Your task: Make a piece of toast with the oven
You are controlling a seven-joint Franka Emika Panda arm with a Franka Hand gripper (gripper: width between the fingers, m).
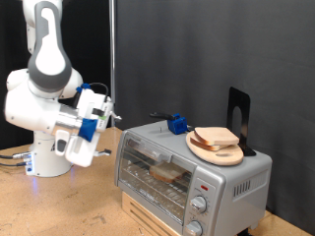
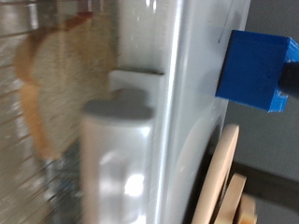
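Now the gripper sits left of mid-frame against the oven door's top-left corner; it is fully open. Toast lies inside, so press the door squarely.

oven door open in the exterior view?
No. The oven has its glass door shut, with the piece of toast visible behind it on the rack.
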